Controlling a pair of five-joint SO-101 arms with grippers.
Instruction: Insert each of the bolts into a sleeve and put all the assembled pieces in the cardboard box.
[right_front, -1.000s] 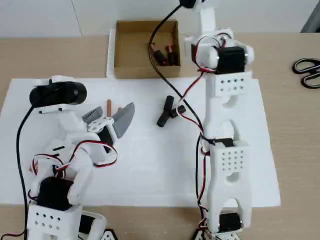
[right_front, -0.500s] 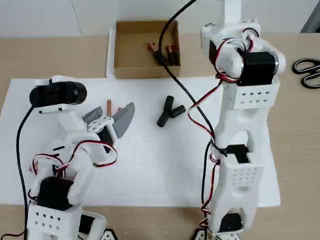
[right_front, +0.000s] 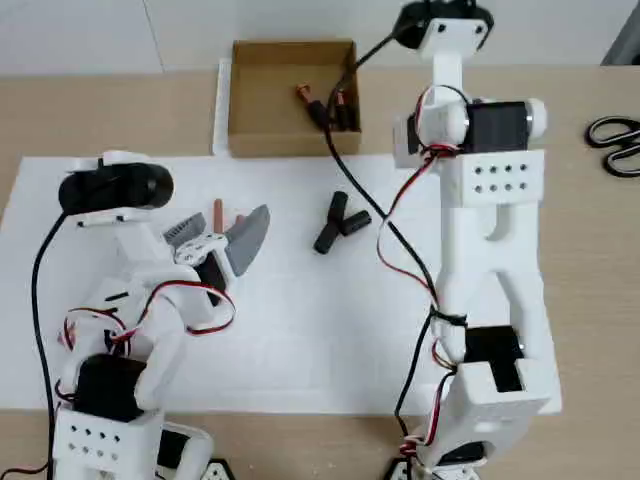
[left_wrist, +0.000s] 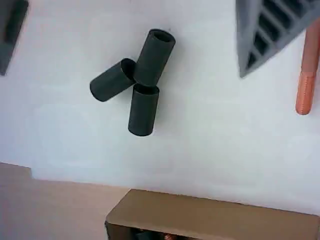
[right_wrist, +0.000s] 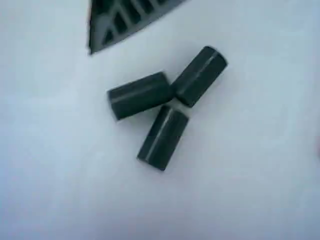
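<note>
Box (right_front: 265, 95) is left with two assemblies (right_front: 330, 108), right arm (right_front: 490, 230) drawn back; three sleeves (right_front: 338, 222) remain. Left claw (right_front: 215, 228) is spread; right claw (right_wrist: 115, 22) state cannot be told.

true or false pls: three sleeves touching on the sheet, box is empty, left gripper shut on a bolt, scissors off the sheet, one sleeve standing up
1. Three black sleeves lie touching in a cluster on the white sheet. True.
2. The cardboard box is empty. False: it holds assembled pieces, copper bolts in dark sleeves.
3. The left gripper is shut on a bolt. False: it is open, and copper bolts lie loose on the sheet by its fingers.
4. The scissors lie on the bare table, off the white sheet. True.
5. One loose sleeve stands upright. False: all three lie on their sides.
</note>
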